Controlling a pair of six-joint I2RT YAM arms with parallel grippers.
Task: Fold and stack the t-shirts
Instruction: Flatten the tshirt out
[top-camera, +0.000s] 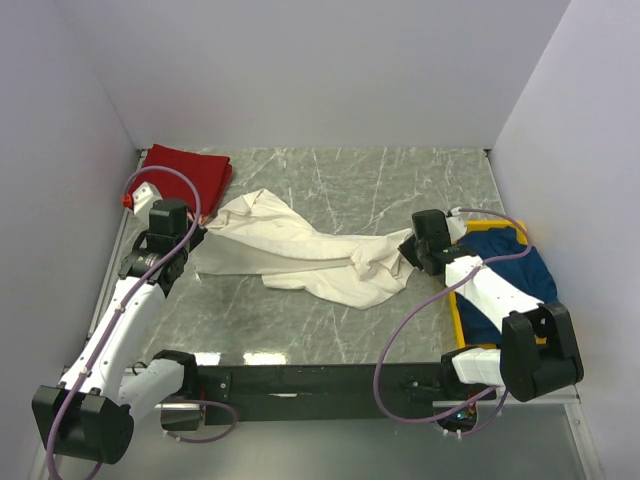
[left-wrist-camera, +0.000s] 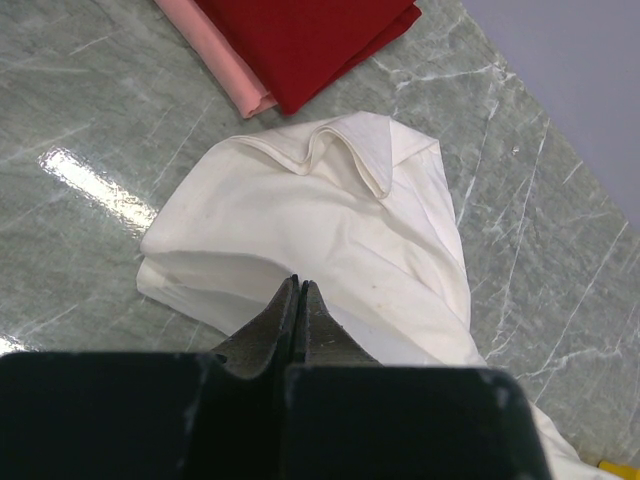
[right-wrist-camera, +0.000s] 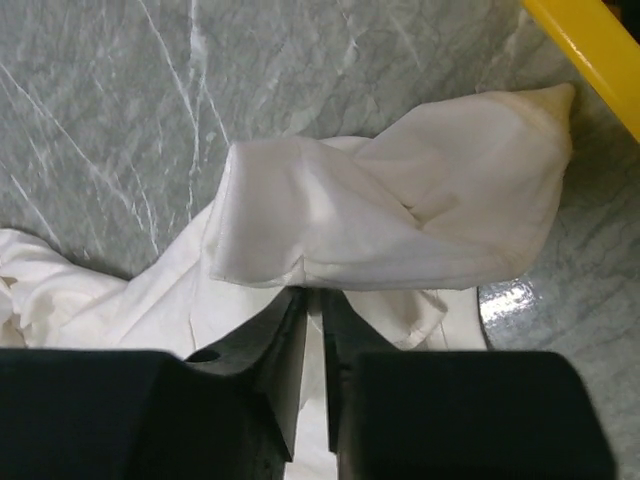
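Left gripper (left-wrist-camera: 296, 285), fingers pressed together, and right gripper (right-wrist-camera: 315, 295), nearly closed, each pinch an end of the cream t-shirt (top-camera: 300, 250) sprawled across the marble table (top-camera: 400, 180).

Your stock on view: four t-shirts.
1. Cream t-shirt (top-camera: 300, 255): large, off-white, unfolded. You will find it stretched crosswise over the middle of the table (top-camera: 400, 180), twisted and bunched. Its left end is doubled in loose folds with a ribbed edge turned up. Its right end is gathered into a lump just beside the yellow bin (right-wrist-camera: 590, 50).
2. Dark red t-shirt (top-camera: 190, 170): folded flat, far left corner.
3. Pink t-shirt (left-wrist-camera: 215, 60): folded, under the dark red one, only an edge showing.
4. Navy t-shirt (top-camera: 530, 275): crumpled in the bin on your right.
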